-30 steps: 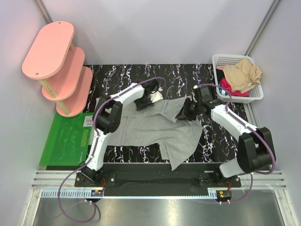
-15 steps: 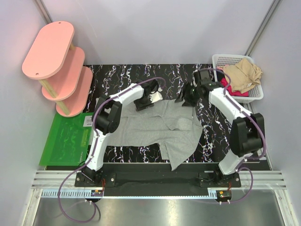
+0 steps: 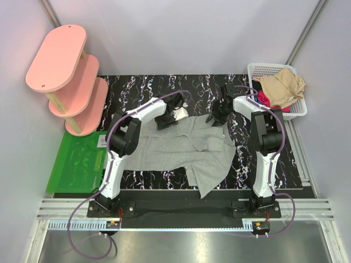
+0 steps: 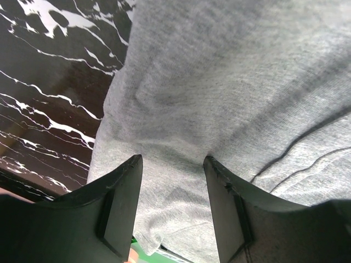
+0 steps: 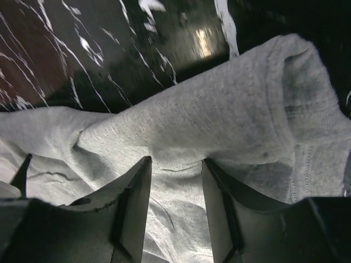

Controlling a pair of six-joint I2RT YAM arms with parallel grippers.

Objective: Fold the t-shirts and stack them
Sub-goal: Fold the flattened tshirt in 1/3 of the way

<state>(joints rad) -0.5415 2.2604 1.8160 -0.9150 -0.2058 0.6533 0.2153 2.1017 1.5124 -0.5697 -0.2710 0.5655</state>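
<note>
The heather grey t-shirt point(image 3: 186, 150) lies spread on the black marble table, with one part hanging toward the near edge. My left gripper point(image 3: 167, 118) is open at the shirt's far left edge. In the left wrist view its gripper point(image 4: 173, 161) has grey cloth point(image 4: 219, 82) showing between the fingers. My right gripper point(image 3: 218, 116) is open at the shirt's far right corner. In the right wrist view its gripper point(image 5: 176, 161) stands over a rolled fold of grey cloth point(image 5: 219, 109). A tan shirt point(image 3: 282, 87) and a red shirt point(image 3: 263, 101) lie in the basket. No blue shirt is in view.
The white lattice basket point(image 3: 253, 70) stands at the far right of the table. A pink three-tier shelf point(image 3: 66, 76) stands at the far left. The green mat point(image 3: 77, 161) lies at the left edge, with the shirt's left end just over it.
My right gripper has moved toward the far side of the table. My left gripper has hardly moved.
</note>
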